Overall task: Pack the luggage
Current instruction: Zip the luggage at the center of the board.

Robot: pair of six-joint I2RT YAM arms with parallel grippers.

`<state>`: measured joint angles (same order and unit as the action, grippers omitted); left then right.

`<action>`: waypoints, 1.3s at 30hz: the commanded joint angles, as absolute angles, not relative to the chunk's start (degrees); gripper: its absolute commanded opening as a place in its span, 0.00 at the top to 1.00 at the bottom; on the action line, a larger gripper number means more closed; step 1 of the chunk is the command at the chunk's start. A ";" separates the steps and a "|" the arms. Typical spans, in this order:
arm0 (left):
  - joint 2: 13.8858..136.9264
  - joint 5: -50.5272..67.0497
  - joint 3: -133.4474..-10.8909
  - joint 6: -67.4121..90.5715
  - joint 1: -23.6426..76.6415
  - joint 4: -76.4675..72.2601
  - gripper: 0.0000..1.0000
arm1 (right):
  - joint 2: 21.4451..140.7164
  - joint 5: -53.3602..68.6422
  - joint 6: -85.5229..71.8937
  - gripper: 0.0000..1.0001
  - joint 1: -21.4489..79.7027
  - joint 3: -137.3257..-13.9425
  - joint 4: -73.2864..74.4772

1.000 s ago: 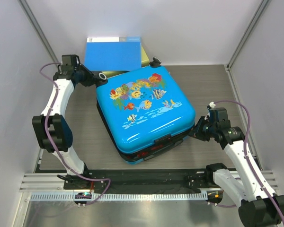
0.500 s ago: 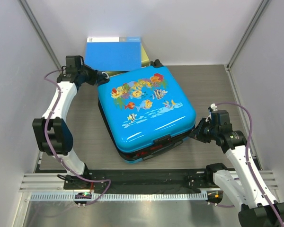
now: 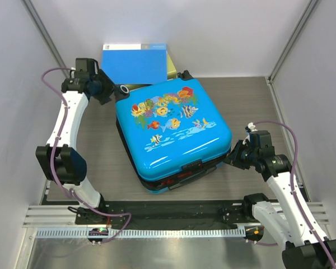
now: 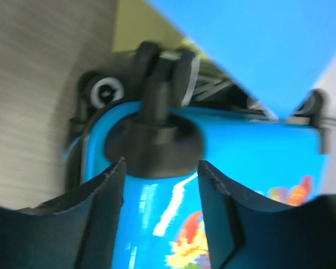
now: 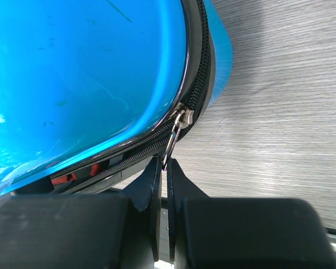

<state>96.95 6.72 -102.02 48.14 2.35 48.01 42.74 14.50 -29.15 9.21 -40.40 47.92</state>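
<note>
On the table (image 3: 252,106), a zip pinched

The luggage (image 3: 171,131) lies lid-up at mid-table. The right gripper (image 5: 163,168) pinches its zipper pull (image 5: 171,143) at the near-right corner; the left gripper (image 4: 162,163) gapes, empty, by a rear wheel (image 4: 106,92).

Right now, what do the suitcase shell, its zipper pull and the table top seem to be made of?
The luggage: the shell looks like hard, glossy plastic, with sharp light reflections and a printed fish picture.
The zipper pull: probably metal, as it is thin, silvery and shiny.
The table top: matt grey with a wood grain. Whether it is real wood or laminate cannot be told.
</note>
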 commanded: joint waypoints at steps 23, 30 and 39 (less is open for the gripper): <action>63.28 -8.43 -57.75 54.30 12.66 47.28 0.34 | 40.96 18.98 -25.31 0.98 9.75 -43.15 49.22; 61.00 -7.30 -49.84 56.33 13.36 39.84 0.35 | 40.25 20.39 -23.82 0.98 9.76 -43.51 49.66; 57.40 -5.71 -43.07 59.41 13.45 31.38 0.33 | 37.80 21.01 -24.87 0.98 9.76 -42.45 49.75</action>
<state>59.27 -6.66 -44.23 57.01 13.10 38.63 39.94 15.46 -24.93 9.21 -41.25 49.43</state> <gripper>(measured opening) 0.664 0.093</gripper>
